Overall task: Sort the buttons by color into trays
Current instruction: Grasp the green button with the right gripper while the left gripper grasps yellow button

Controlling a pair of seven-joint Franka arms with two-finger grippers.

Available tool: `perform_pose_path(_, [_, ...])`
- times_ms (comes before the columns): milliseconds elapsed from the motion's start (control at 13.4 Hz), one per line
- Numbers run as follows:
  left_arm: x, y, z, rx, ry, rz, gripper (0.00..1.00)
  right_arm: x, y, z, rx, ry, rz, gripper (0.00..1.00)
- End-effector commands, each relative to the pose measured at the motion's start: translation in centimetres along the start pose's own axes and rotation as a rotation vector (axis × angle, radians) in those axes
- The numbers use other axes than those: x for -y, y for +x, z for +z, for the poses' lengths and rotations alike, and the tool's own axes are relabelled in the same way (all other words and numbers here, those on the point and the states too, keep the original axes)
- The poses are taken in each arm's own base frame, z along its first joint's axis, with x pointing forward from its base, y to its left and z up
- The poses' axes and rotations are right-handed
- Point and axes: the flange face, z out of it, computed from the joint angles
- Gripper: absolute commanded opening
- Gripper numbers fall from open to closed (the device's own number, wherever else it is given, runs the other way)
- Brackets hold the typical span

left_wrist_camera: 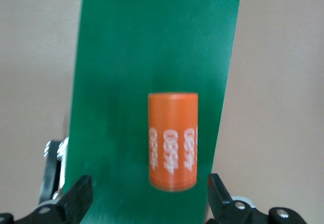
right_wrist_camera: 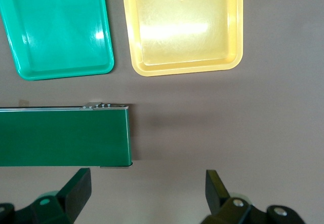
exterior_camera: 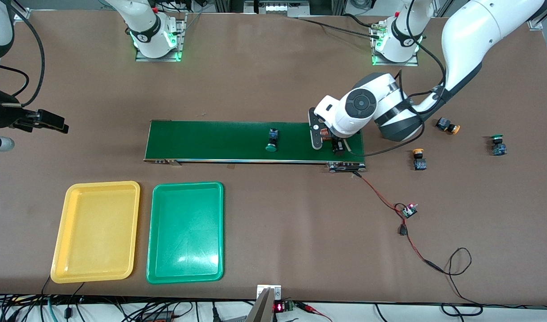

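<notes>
A green-capped button (exterior_camera: 272, 139) lies on the dark-green belt (exterior_camera: 220, 141), about midway along it. Two yellow-orange buttons (exterior_camera: 448, 126) (exterior_camera: 419, 159) and another green button (exterior_camera: 498, 144) lie on the table toward the left arm's end. My left gripper (exterior_camera: 329, 139) (left_wrist_camera: 149, 198) is open over the belt's end, its fingers (left_wrist_camera: 81, 198) apart on either side of an orange "4680" cylinder (left_wrist_camera: 172, 140) lying on the belt. My right gripper (exterior_camera: 47, 121) (right_wrist_camera: 147, 191) waits open over bare table past the belt's other end. The yellow tray (exterior_camera: 96, 230) (right_wrist_camera: 185, 26) and the green tray (exterior_camera: 185, 231) (right_wrist_camera: 55, 26) hold nothing.
The two trays sit side by side, nearer the front camera than the belt (right_wrist_camera: 66, 135). A small circuit board (exterior_camera: 408, 210) with red and black wires (exterior_camera: 381, 197) runs from the belt's end toward the table's front edge.
</notes>
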Motion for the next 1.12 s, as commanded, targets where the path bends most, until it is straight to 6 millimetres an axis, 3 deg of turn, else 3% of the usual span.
perform_pose_path(0, [2.1,-4.7,-5.2,0.011,0.005,-0.177,1.00,1.7,0.7,1.0,0.016,0.015,-0.016,1.00])
perform_pose_path(223, [5.0,-8.9,-4.6,0.030,-0.001,-0.463,1.00,4.7,1.9,3.9,0.064,0.091,-0.045,1.00])
perform_pose_path(372, [8.8,-14.1,-2.8,0.054,-0.008,-0.608,1.00,7.1,2.7,5.3,0.064,0.100,-0.078,1.00])
perform_pose_path(596, [13.4,-22.8,-0.6,0.041,-0.017,-0.810,1.00,12.6,3.3,8.9,0.107,0.068,-0.099,1.00])
perform_pose_path(745, [14.6,-26.8,0.1,0.048,-0.022,-0.985,1.00,18.0,3.2,10.9,0.105,0.046,-0.057,1.00])
perform_pose_path(893, [15.1,-29.1,1.0,0.067,-0.027,-1.121,1.00,23.7,2.2,12.3,0.093,0.030,-0.030,1.00])
perform_pose_path(1042, [15.8,-30.1,0.2,0.062,-0.018,-1.162,1.00,28.9,0.8,14.9,0.112,0.004,-0.041,1.00])
